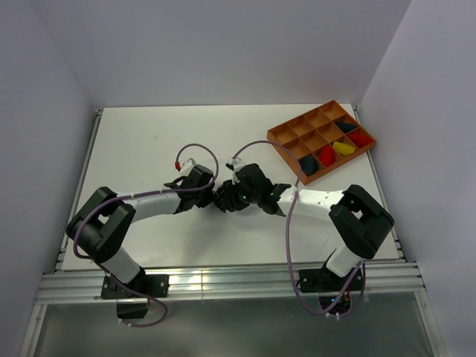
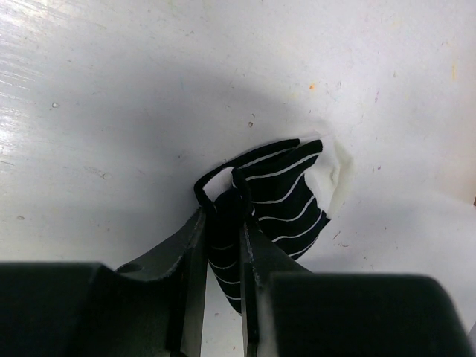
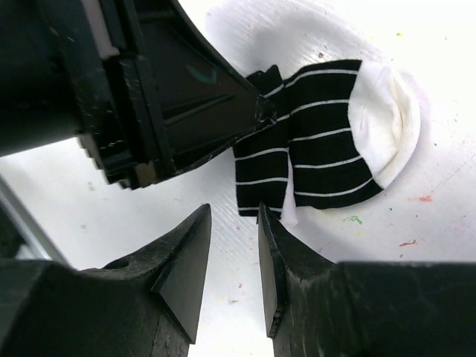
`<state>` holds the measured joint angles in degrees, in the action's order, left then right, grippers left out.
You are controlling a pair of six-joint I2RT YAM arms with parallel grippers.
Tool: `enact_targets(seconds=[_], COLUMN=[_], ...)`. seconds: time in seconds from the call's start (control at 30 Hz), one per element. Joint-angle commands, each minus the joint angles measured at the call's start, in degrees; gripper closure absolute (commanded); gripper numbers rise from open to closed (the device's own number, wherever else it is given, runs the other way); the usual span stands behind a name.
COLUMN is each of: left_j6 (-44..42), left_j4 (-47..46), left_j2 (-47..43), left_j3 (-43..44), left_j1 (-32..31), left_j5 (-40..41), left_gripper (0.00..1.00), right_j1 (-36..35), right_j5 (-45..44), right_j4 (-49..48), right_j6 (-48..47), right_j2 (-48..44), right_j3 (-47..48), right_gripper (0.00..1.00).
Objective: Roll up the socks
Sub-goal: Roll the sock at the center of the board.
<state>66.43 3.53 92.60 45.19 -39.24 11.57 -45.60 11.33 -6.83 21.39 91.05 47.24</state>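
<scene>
The whole desk [image 1: 149, 141] is seen from above and behind the arm bases [image 1: 134, 286], which are set at its near edge. Each wrist view is taken close above the desk, past its own fingers [image 2: 190, 256]. The striped sock [image 2: 286, 197] near the desk's middle is shared by both wrist views.

White table [image 1: 149, 149], pale walls [image 1: 223, 52] — even light

White table [image 1: 149, 149], scuffed, with small coloured specks on the surface. Orange compartment tray [image 1: 284, 154] sits at the far right corner, skewed to the edges. Black-and-white striped sock [image 3: 327, 141] lies bunched near the middle, closer to the near edge, its white toe flat on the surface. It is well apart from the tray.
</scene>
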Motion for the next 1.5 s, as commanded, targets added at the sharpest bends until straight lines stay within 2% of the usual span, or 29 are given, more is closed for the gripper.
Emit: enact_targets(seconds=[0.0, 0.1, 0.3, 0.5, 0.57, 0.7, 0.73, 0.77, 0.83, 0.9, 0.93, 1.0, 1.03, 1.13, 1.23, 1.27, 1.37, 1.47], left_j6=[-1.57, -1.75, -1.92, -2.36, -2.54, -2.63, -2.63, -2.89, -3.15, -3.50, -3.50, -3.42, -3.42, -2.89, -2.19, -2.10, -1.75, -1.31], left_j4=[2.71, 3.06, 2.54, 1.74, 1.74, 1.04, 0.52, 0.25, 0.16, 0.42, 0.43, 0.34, 0.34, -0.10, -0.98, -1.42, -2.65, -3.00], left_j2=[1.01, 1.09, 1.36, 1.36, 1.36, 0.13, -0.22, -1.09, -1.98, -3.21, -3.65, -5.05, -5.58, -7.78, -11.37, -12.08, -14.45, -14.55], left_j3=[0.95, 1.30, 1.39, 1.39, 1.48, 0.96, 0.61, 0.34, -0.19, -0.45, -0.80, -1.15, -1.68, -2.82, -4.75, -5.28, -7.22, -8.27], left_j1=[-0.22, -0.22, -0.22, -0.31, -0.31, -0.31, -0.31, -0.31, -0.31, -0.22, -0.22, -0.13, -0.04, 0.13, 0.22, 0.22, 0.22, 0.22], left_j5=[-0.50, -0.59, -1.46, -2.43, -2.78, -2.87, -2.87, -2.61, -2.09, -1.21, -0.94, -0.41, -0.24, 0.20, 1.17, 1.34, 1.61, 1.52], left_gripper=[0.93, 0.93, 0.93, 0.93, 0.93, 0.89, 0.82, 0.77, 0.65, 0.58, 0.49, 0.44, 0.40, 0.37, 0.36, 0.35, 0.35, 0.35], right_j1=[-1.41, -2.91, -5.19, -6.86, -7.04, -7.04, -6.95, -6.78, -5.99, -4.85, -4.15, -1.51, -0.55, 4.28, 7.63, 8.24, 10.71, 12.12], right_j5=[-5.35, -7.19, -9.92, -14.14, -15.37, -15.47, -15.20, -14.68, -11.60, -3.82, -0.56, 5.25, 12.33, 25.26, 31.63, 36.34, 43.22, 45.44], right_j4=[-1.08, -0.47, -0.38, 3.05, 5.06, 6.39, 7.61, 8.58, 9.81, 10.34, 10.87, 10.79, 10.44, 9.29, 9.64, 9.38, 8.15, 7.62], right_j6=[-2.84, -4.16, -7.14, -8.73, -8.64, -8.20, -8.12, -7.94, -7.50, -6.54, -6.19, -4.52, -3.82, -1.00, -0.03, 0.32, 2.78, 4.19], right_j2=[1.41, 3.87, 6.69, 10.72, 11.87, 13.63, 13.46, 13.37, 12.93, 12.67, 12.75, 13.19, 13.45, 15.91, 19.07, 19.95, 23.56, 25.85], right_j3=[0.22, 1.36, 2.32, 5.57, 7.33, 8.92, 9.01, 9.18, 9.44, 9.45, 9.71, 9.71, 9.80, 10.67, 12.69, 13.05, 14.71, 16.03], right_gripper=[0.61, 0.60, 0.53, 0.53, 0.58, 0.95, 1.00, 1.00, 1.00, 1.00, 1.00, 1.00, 1.00, 1.00, 1.00, 1.00, 1.00, 1.00])
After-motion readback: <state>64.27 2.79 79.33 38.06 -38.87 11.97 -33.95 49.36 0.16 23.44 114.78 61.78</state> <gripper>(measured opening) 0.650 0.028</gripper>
